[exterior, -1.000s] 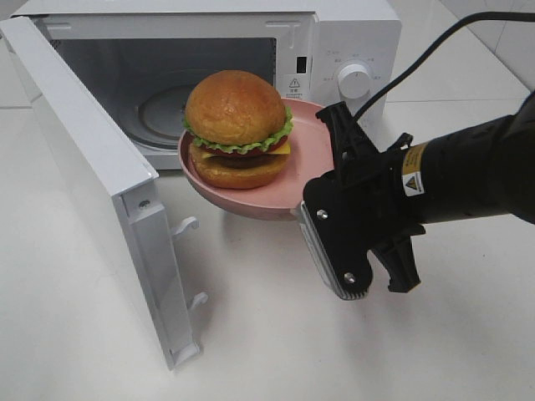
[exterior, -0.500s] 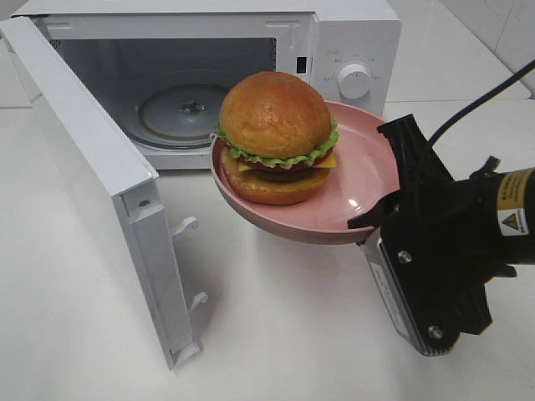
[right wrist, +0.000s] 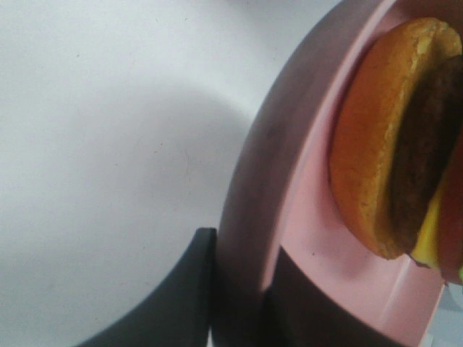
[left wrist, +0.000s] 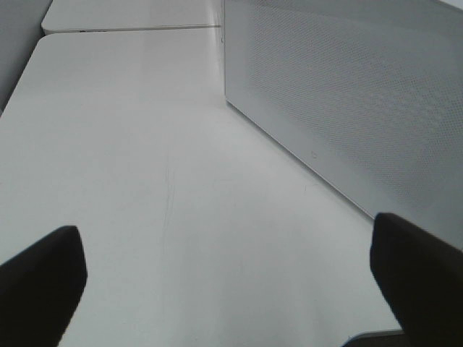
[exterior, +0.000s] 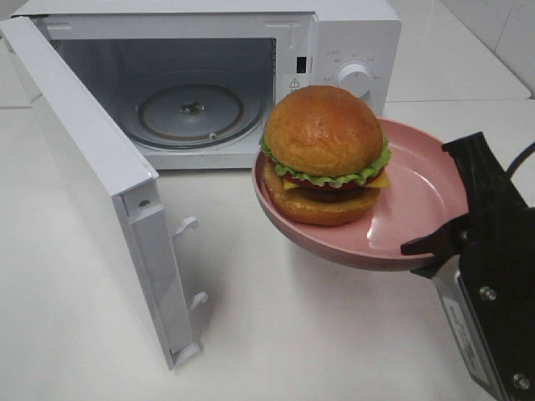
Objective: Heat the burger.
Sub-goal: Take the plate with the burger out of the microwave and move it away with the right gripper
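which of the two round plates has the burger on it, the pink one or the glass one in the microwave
The pink plate, held at its rim by the right hand, carries the burger. The glass plate lies bare inside the open microwave.

Open microwave, and pink plate held above a white tabletop.
The white microwave (exterior: 209, 75) stands at 12 o'clock, its door (exterior: 100, 180) swung open toward 8 o'clock, exposing the glass turntable (exterior: 191, 113); a control knob (exterior: 354, 78) lies at 1 o'clock. The pink plate (exterior: 418, 209) sits at 3 o'clock, above the white table (exterior: 276, 334).
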You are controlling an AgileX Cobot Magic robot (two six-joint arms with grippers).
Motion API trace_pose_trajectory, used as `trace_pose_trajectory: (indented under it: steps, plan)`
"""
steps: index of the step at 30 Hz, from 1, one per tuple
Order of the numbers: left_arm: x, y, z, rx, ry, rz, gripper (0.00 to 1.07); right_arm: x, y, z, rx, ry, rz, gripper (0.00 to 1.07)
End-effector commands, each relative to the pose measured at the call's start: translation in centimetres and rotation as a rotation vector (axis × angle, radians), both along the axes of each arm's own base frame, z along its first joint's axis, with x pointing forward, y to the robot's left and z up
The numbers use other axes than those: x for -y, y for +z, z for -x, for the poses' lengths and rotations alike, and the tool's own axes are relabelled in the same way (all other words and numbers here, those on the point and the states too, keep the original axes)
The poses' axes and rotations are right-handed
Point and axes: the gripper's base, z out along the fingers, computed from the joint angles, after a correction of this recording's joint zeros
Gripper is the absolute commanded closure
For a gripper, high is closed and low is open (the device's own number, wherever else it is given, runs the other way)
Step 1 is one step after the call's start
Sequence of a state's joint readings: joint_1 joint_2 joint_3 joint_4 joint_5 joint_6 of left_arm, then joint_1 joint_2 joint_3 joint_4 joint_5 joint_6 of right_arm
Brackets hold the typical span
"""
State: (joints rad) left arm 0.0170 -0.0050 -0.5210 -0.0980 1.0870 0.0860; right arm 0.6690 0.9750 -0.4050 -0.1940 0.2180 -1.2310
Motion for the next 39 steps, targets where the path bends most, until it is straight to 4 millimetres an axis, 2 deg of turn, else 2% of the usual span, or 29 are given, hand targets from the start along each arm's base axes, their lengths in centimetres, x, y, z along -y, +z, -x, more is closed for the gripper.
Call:
trace_pose_trajectory:
  steps: [1,12,30,39]
  plan:
    - [0.0,0.1,0.0,0.019,0.005,0.005,0.07,0.6,1.1,0.7,0.052,-0.023,-0.064,1.07]
    - [0.0,0.1,0.0,0.019,0.005,0.005,0.07,2.7,1.3,2.5,0.028,-0.109,-0.050,1.07]
    - [0.0,0.1,0.0,0.019,0.005,0.005,0.07,5.1,1.4,1.9,0.046,-0.439,-0.018,1.07]
    - [0.0,0.1,0.0,0.019,0.005,0.005,0.07,6.7,1.4,1.8,0.050,-0.671,-0.011,1.07]
